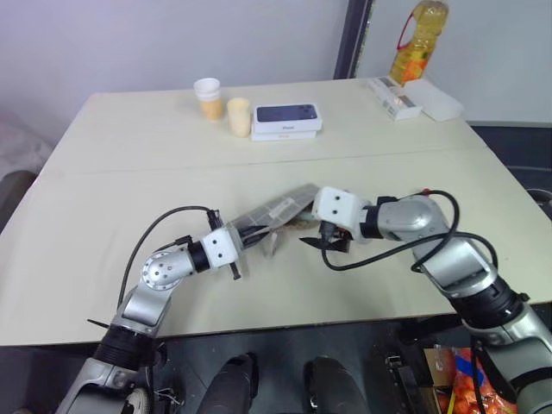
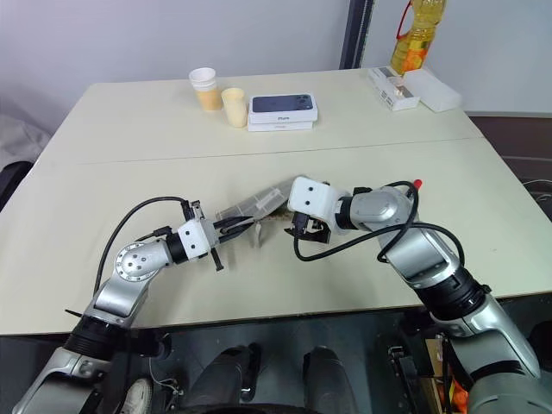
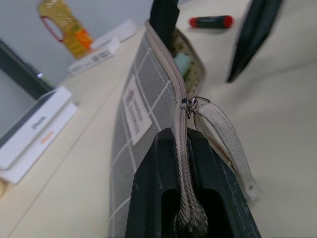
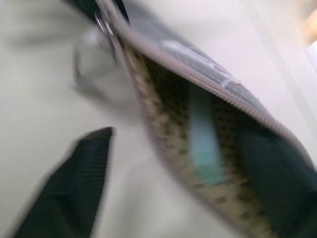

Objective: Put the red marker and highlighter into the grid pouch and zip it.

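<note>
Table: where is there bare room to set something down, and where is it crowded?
Bare: the table's near-left stretch, and the near-right corner. Crowded: the middle, where the left gripper, pouch and right gripper meet; the far edge holds cups, a phone box and a white box.

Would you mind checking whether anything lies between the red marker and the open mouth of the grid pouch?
The red marker lies on bare table beyond the grid pouch, whose mouth gapes. Only the right gripper, open at the mouth, stands between them. The highlighter is already inside.
</note>
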`<action>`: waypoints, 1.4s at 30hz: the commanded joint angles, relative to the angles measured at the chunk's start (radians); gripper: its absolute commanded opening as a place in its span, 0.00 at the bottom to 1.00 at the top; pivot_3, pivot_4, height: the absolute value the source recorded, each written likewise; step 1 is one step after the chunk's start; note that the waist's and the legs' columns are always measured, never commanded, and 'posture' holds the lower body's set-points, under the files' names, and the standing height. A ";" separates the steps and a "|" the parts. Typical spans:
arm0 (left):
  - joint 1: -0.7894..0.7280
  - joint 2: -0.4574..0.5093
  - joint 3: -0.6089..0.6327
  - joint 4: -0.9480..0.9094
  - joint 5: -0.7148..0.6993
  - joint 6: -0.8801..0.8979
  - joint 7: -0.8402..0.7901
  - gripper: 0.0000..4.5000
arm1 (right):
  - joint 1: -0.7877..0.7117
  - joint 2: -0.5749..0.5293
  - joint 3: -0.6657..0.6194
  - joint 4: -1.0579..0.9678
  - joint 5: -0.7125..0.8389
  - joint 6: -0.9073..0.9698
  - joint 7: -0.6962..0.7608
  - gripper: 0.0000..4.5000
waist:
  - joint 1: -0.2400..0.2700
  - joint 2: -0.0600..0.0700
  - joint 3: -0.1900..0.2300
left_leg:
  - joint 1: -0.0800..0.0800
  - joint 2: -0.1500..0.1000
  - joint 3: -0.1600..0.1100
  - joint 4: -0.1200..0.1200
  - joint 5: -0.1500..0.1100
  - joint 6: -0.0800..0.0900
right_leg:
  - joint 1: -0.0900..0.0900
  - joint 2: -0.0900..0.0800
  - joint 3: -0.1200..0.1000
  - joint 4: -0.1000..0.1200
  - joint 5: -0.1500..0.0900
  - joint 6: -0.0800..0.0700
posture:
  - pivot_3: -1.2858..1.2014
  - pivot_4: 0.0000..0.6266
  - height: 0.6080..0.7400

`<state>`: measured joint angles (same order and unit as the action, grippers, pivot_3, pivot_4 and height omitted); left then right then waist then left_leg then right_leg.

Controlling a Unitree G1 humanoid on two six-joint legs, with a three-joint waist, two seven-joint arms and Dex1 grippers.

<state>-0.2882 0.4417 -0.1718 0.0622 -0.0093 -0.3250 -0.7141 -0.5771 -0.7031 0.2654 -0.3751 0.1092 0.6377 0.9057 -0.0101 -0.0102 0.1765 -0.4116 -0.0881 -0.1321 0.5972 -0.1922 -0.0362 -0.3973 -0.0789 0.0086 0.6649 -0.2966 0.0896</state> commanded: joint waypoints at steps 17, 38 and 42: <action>-0.086 -0.138 0.004 0.098 0.049 0.067 0.196 0.00 | 0.106 0.236 -0.626 0.238 0.053 0.407 -0.670 0.97 | -0.002 0.000 0.000 | 0.001 0.000 0.001 0.001 0.000 0.000 | 0.001 0.000 0.000 0.001 0.001 0.001 | 0.52 0.24 1.00; -0.101 -0.120 0.040 0.124 0.038 0.059 0.212 0.00 | 0.144 0.113 -0.382 0.195 -0.003 0.236 -0.575 0.09 | -0.005 0.001 0.000 | 0.001 0.000 0.002 0.001 0.000 0.001 | 0.001 0.001 0.000 0.002 0.001 0.001 | 0.52 0.24 1.00; -0.117 -0.104 0.064 0.146 0.019 0.052 0.206 0.00 | 0.180 -0.040 -0.241 0.087 -0.012 0.033 -0.366 0.09 | -0.010 0.001 0.000 | 0.002 0.000 0.002 0.001 0.000 0.001 | 0.001 0.002 -0.001 0.001 0.000 0.002 | 0.52 0.24 1.00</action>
<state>-0.3861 0.3235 -0.1441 0.2078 0.0289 -0.2531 -0.5161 -0.4025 -0.7129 -0.0167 -0.2063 0.0959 0.7633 0.4482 -0.0203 -0.0093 0.1763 -0.4100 -0.0877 -0.1301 0.5981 -0.1923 -0.0354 -0.3959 -0.0772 0.0077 0.6663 -0.2964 0.0912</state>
